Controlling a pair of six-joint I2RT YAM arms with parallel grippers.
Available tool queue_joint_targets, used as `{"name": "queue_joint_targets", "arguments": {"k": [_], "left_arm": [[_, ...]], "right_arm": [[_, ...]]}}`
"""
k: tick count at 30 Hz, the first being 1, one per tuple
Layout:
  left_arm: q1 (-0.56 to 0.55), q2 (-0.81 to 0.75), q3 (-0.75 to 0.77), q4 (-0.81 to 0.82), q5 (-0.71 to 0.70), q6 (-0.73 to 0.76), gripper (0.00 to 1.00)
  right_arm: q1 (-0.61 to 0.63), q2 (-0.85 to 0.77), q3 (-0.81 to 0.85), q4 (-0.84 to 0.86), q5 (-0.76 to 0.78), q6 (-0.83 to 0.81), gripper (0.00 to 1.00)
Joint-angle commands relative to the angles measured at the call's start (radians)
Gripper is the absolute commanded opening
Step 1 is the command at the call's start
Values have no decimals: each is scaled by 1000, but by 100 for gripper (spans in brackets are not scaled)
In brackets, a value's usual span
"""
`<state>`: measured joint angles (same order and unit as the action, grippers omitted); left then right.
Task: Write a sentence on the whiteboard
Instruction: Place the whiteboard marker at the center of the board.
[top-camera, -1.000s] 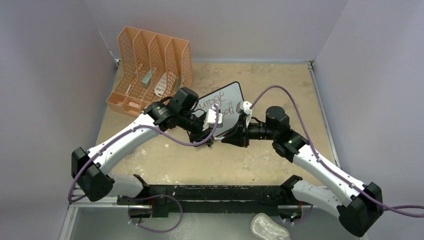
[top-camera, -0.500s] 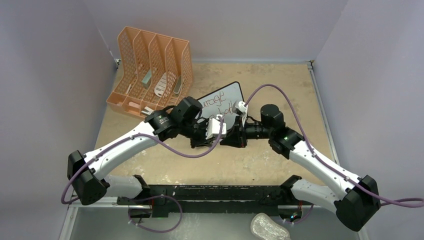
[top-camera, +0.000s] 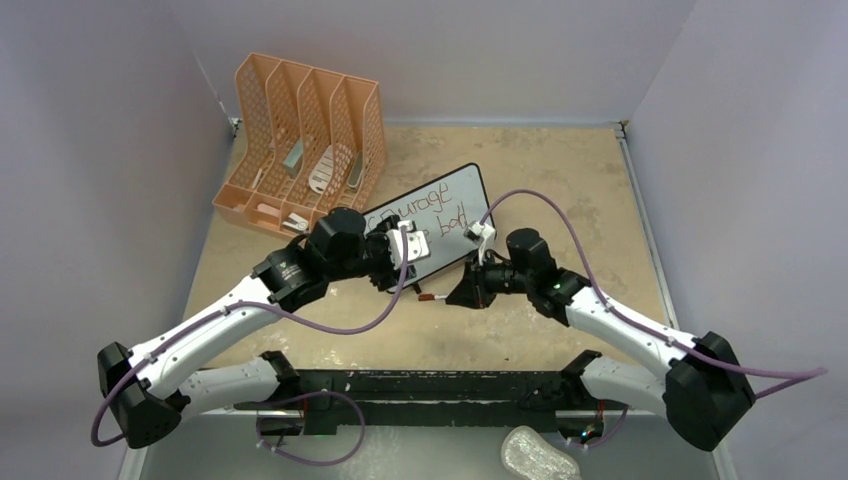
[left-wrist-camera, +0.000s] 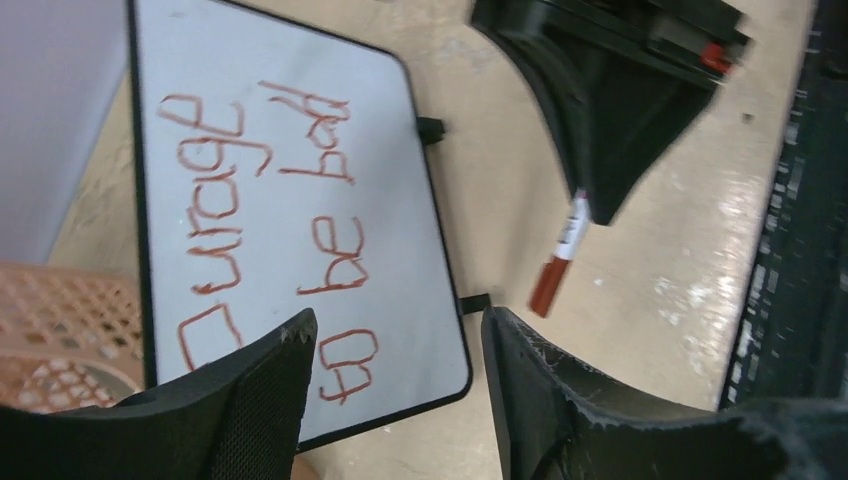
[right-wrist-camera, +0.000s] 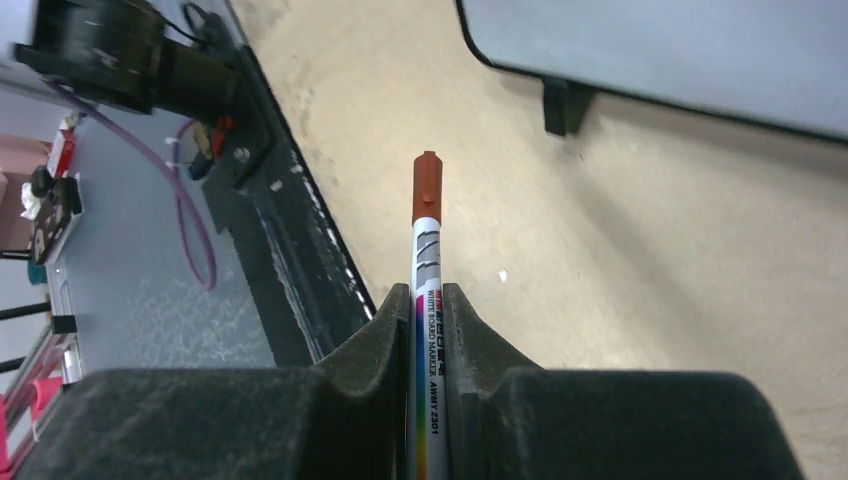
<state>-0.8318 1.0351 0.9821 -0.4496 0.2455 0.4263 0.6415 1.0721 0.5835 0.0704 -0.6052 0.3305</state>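
Observation:
The whiteboard (top-camera: 440, 205) lies flat mid-table, black-framed, with the sentence (top-camera: 428, 203) in red-brown handwriting, "courage to be bold", in two lines. In the left wrist view the whiteboard (left-wrist-camera: 280, 130) and the sentence (left-wrist-camera: 270, 220) fill the upper left. My left gripper (top-camera: 398, 272) hovers open over the board's near left corner, nothing between its fingers (left-wrist-camera: 255, 400). My right gripper (top-camera: 465, 290) is shut on a white marker (right-wrist-camera: 427, 250) with a brown-red cap end pointing left, just off the board's near edge. That marker (left-wrist-camera: 560, 255) also shows in the left wrist view.
An orange perforated file organizer (top-camera: 300, 140) stands at the back left, touching the board's left end. The board's small black foot (right-wrist-camera: 565, 105) sticks out toward me. A black rail (top-camera: 430, 385) runs along the near table edge, with a crumpled white wad (top-camera: 540, 455) below it.
My left gripper has opened and drawn back to the left, away from the marker. The right gripper has pulled toward the near edge with the marker, uncovering more of the board.

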Motion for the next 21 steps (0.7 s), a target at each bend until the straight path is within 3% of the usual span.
{"name": "queue_joint_targets", "arguments": {"k": [1,3,7,11,13,21], "left_arm": [[21,-16,-49,217,-234,-149,60],[43,-32,-72,266,-300,-194,63],[135,-116,-144,380,-381,-301,79],[222,-201,-184,434,-446,-417,92],[251,-231,-189,466,-463,-471,94],[296,-323,-203,466,-554,-534,95]], "right_arm": [[-2,37,-55,94,78,68,0],[-3,62,-85,127,97,81,0],[-8,132,-137,226,113,117,0],[-9,206,-148,256,146,130,7],[-12,227,-155,269,161,145,9],[-13,200,-169,239,293,205,39]]}}
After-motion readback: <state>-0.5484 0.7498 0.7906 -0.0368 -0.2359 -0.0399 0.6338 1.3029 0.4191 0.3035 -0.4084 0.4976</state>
